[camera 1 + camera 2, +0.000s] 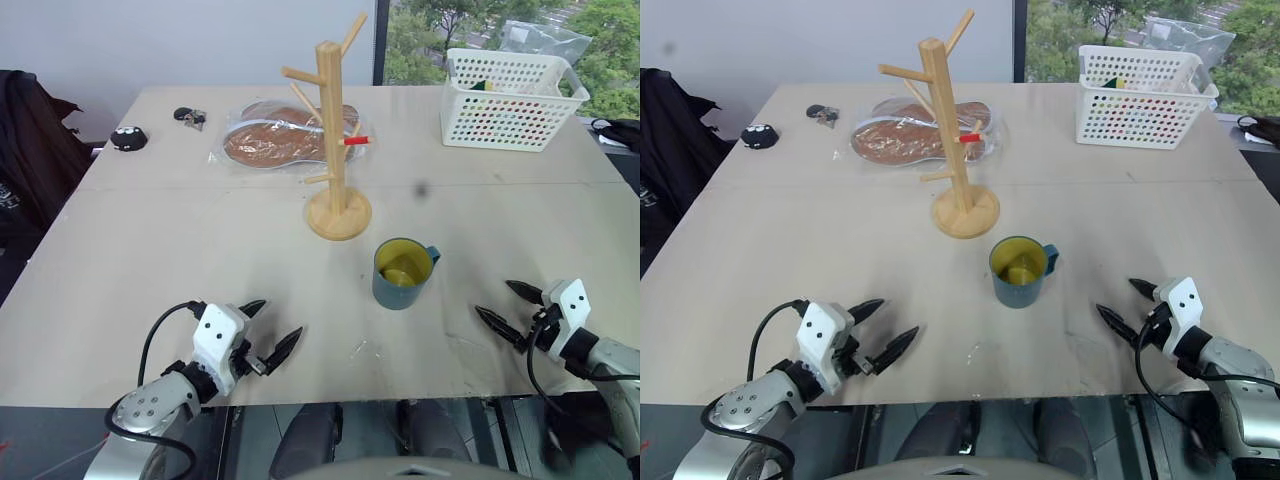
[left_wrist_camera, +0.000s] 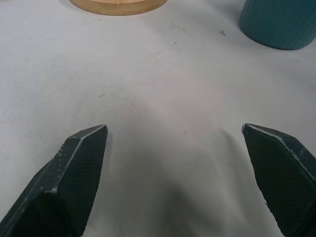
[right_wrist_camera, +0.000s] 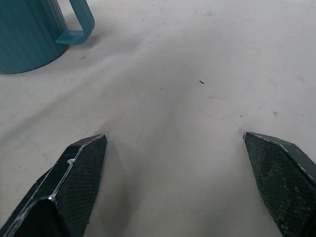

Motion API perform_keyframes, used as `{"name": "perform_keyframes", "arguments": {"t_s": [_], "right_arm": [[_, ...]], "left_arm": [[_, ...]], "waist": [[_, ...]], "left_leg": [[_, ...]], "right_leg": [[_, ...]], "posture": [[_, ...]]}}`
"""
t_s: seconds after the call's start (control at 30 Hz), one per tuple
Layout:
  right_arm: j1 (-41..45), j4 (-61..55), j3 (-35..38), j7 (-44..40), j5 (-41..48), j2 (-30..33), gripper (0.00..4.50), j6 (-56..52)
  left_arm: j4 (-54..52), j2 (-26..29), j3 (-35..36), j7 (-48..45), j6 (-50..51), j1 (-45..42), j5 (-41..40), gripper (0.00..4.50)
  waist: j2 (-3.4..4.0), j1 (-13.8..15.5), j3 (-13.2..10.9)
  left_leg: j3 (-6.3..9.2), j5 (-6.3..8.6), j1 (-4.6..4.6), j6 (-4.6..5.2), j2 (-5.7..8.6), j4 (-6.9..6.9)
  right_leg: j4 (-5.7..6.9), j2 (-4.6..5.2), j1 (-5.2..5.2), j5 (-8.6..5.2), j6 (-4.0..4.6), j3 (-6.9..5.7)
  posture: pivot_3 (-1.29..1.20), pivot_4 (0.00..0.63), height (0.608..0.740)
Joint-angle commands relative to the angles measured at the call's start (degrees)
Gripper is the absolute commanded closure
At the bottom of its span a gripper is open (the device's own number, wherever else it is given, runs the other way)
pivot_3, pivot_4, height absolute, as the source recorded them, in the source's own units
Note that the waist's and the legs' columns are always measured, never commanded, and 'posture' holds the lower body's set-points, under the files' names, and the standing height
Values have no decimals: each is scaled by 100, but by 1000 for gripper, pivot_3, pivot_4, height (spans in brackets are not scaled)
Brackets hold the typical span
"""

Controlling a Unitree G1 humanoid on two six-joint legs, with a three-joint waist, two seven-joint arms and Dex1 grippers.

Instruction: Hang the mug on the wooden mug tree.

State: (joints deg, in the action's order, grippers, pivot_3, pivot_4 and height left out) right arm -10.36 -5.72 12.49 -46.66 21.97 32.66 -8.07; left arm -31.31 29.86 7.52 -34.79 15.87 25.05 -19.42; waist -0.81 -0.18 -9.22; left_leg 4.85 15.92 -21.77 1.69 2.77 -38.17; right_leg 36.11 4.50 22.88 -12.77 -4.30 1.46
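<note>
mug point(image 1: 404, 273): ribbed teal ceramic, yellow inside, upright on table | wooden mug tree point(image 1: 335, 140): round disc base, angled pegs | left gripper point(image 1: 272, 330): spread, empty | right gripper point(image 1: 509, 305): spread, empty

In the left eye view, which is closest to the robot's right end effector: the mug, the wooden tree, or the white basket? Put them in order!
Counting out from the right end effector:
1. The mug, standing on the table just to its left.
2. The wooden mug tree, behind the mug, near the table's middle.
3. The white basket, at the table's far right corner.
</note>
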Motion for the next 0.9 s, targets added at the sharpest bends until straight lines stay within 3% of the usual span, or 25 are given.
{"name": "perform_keyframes", "arguments": {"t_s": [0.03,0.77,0.9], "right_arm": [[-12,37,254,-131,187,-12,33,248],[121,-106,59,-139,238,-247,33,389],[292,-370,-115,24,273,-390,33,206]], "left_arm": [[-236,-8,96,-44,-136,4,-86,0],[-225,-3,155,-212,-212,-96,-198,0],[-359,259,131,-771,-237,-246,-549,0]], "waist": [[0,0,0],[3,0,0],[6,-8,-1]], "left_leg": [[0,0,0,0,0,0],[1,0,-1,1,0,0],[1,0,0,1,-1,0]], "right_leg": [[0,0,0,0,0,0],[-4,0,-1,0,0,0],[-4,0,-1,-1,2,-1]], "posture": [[0,150,740],[0,150,740],[0,150,740]]}}
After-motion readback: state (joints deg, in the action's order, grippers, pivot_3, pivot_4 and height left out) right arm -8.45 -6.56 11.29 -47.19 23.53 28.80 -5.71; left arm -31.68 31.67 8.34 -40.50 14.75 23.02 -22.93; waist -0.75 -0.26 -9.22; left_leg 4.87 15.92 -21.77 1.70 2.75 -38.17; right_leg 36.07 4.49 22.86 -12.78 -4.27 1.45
